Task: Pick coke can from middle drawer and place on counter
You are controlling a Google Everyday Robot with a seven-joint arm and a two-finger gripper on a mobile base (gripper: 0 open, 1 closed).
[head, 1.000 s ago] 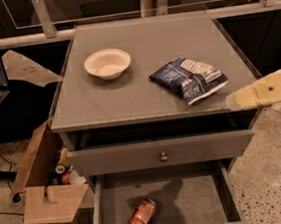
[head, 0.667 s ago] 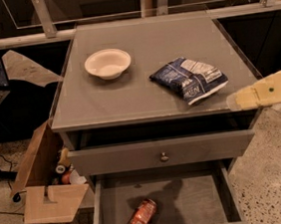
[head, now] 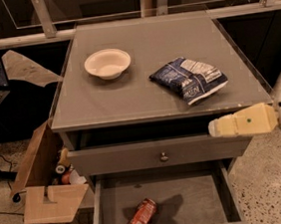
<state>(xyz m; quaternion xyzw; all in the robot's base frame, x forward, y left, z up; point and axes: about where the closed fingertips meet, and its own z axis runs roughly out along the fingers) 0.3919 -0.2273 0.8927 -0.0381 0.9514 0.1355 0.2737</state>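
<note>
Nearest, the middle drawer (head: 189, 199) stands pulled open, and the coke can (head: 142, 215) lies on its side on the drawer floor, left of centre. Above and to the right, my gripper (head: 214, 127) hangs at the cabinet's front corner, well apart from the can; I cannot tell how its jaws stand. Farther back, the counter surface (head: 129, 97) carries a chip bag (head: 189, 79) and a white bowl (head: 108, 63).

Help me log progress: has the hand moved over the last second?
Yes. The hand has shifted down and left, from beside the chip bag to below the counter front edge.
</note>
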